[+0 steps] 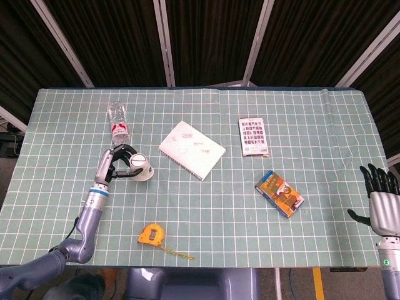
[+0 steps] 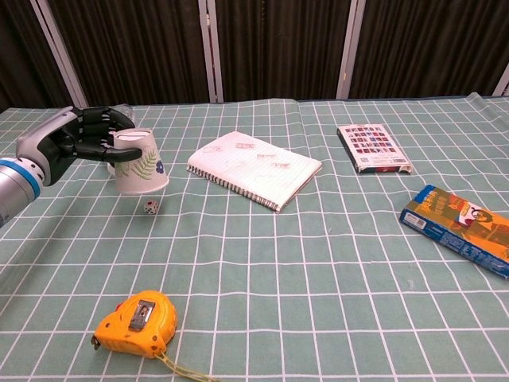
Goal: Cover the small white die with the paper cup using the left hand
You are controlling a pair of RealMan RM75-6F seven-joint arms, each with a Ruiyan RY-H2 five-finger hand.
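Note:
My left hand (image 2: 73, 142) (image 1: 116, 161) grips a white paper cup (image 2: 137, 162) (image 1: 142, 167) with a leaf print, turned mouth down. The cup hangs just above the small white die (image 2: 150, 207), which rests on the green checked cloth right below the cup's rim. In the head view the cup hides the die. My right hand (image 1: 379, 203) stays at the table's near right edge, fingers spread and holding nothing.
A clear water bottle (image 1: 118, 127) lies behind the left hand. A spiral notebook (image 2: 254, 169) sits right of the cup. An orange tape measure (image 2: 137, 324) lies near the front edge. A card box (image 2: 372, 148) and a blue snack box (image 2: 465, 229) lie to the right.

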